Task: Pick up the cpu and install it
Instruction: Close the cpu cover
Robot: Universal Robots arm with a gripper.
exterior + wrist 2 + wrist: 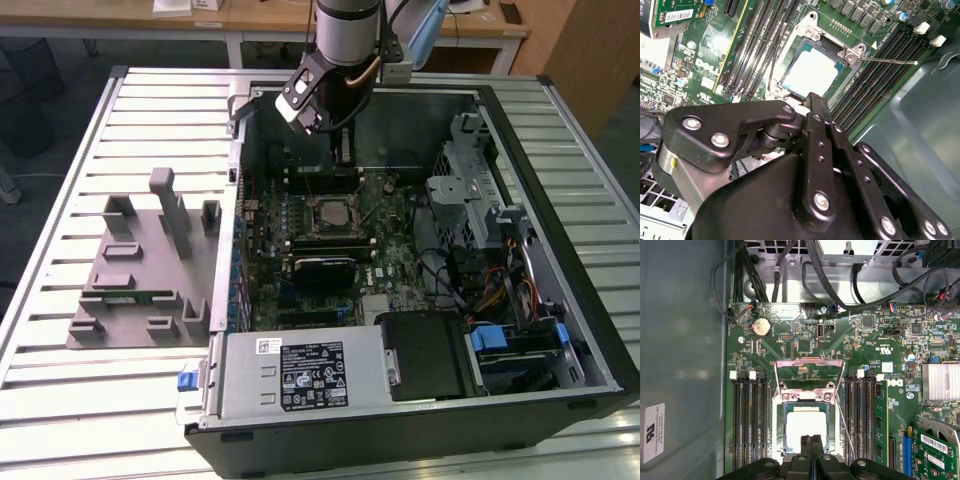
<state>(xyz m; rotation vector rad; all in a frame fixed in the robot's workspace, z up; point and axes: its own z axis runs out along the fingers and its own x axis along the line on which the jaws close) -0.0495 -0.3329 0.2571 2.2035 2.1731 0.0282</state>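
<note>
The cpu (805, 427) is lying flat in the open socket (781, 426), between the two banks of memory slots (747, 422). It is sitting on the motherboard (385, 235) in the far part of the computer case (560, 230), which is to the exterior view's right of the grey parts tray (120, 300). The gripper (812, 440) is hanging over the chip, beside the flipped-up load plate (810, 371), its fingers pressed together and gripping nothing. With the plate raised and the thin lever (885, 61) sticking out beside the socket, I judge that a downward or sideways drift is risking a knock that skews the chip on its contacts or snags the lever.
</note>
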